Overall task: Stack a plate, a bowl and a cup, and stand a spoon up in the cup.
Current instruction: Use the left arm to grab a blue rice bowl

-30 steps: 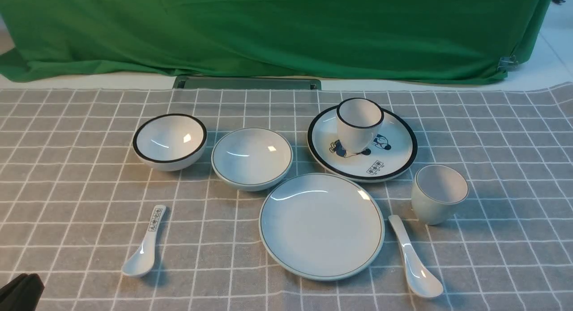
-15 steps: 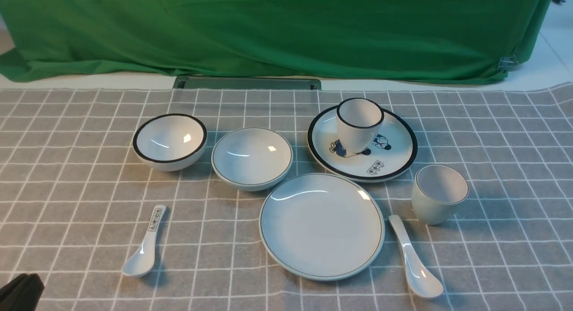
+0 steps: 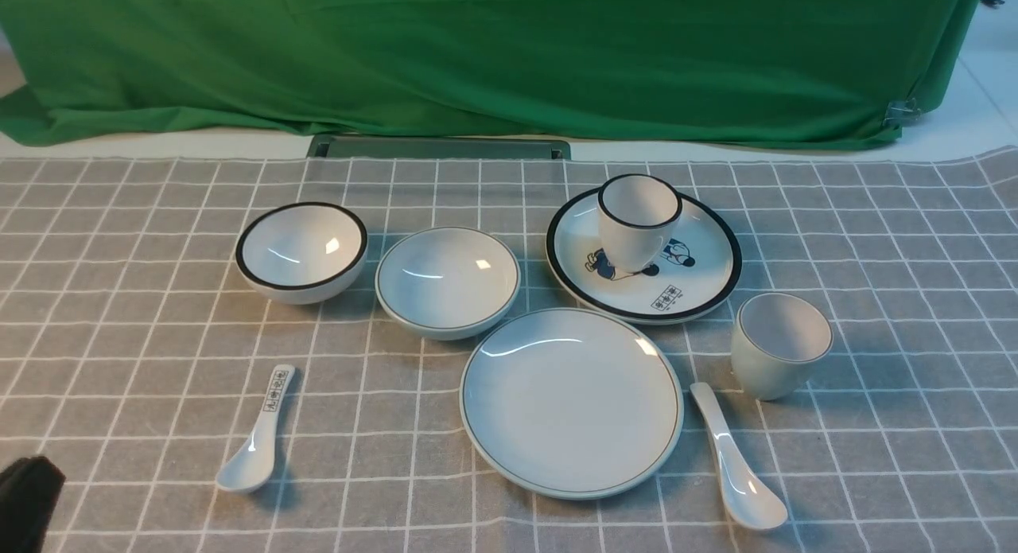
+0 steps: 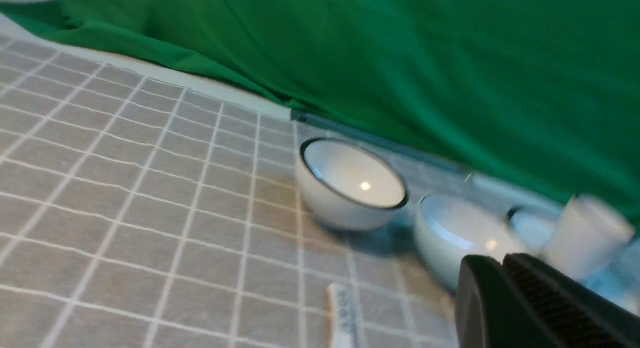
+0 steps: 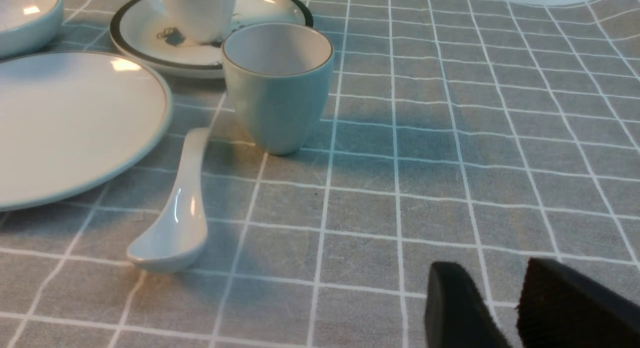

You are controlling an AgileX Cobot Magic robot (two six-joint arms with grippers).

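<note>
Left gripper (image 4: 505, 268): jaws pressed together. Bowl (image 3: 448, 281), touching or almost touching the plate (image 3: 571, 403) at its eleven o'clock, still needs stacking. Spoon (image 3: 740, 461) lies at the plate's four o'clock, cup (image 3: 779, 346) at two; neither is placed. Right gripper (image 5: 492, 278): jaws apart, gripping nothing.

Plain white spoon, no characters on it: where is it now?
In the front view, the plain spoon lies on the cloth on the robot's right, between the plain plate and the plain cup, bowl end toward the robot.
</note>
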